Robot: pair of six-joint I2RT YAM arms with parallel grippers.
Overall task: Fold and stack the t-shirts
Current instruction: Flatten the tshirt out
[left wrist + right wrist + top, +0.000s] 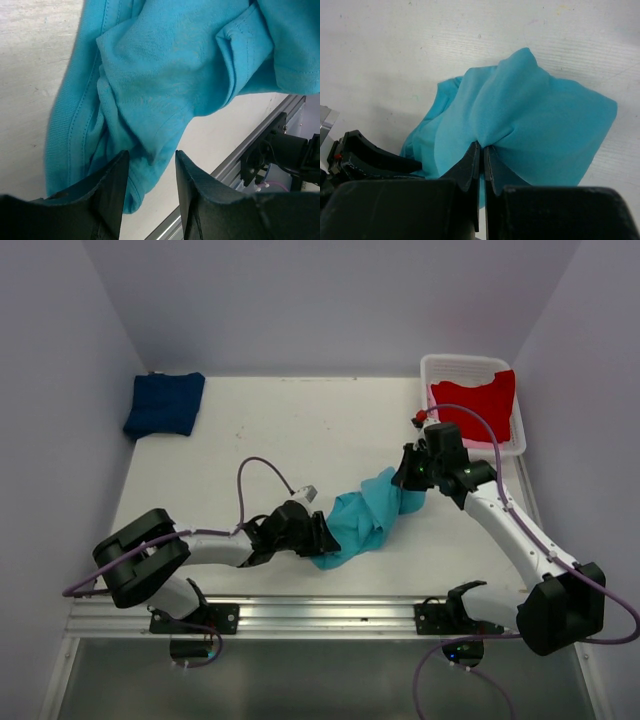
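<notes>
**Risk: a twisted or lost hold**

The left gripper [150, 159] stands part-open astride a bunched fold of the teal t-shirt [362, 520], not pinching it. The right gripper [481, 149] is clamped tight on another fold. The shirt lies crumpled by the worktop's [300, 420] near edge, right of middle. If the left jaws catch several layers, or only the hem, the spread would likely come out twisted or slip free. A hard pull could drag cloth over that edge.
</notes>
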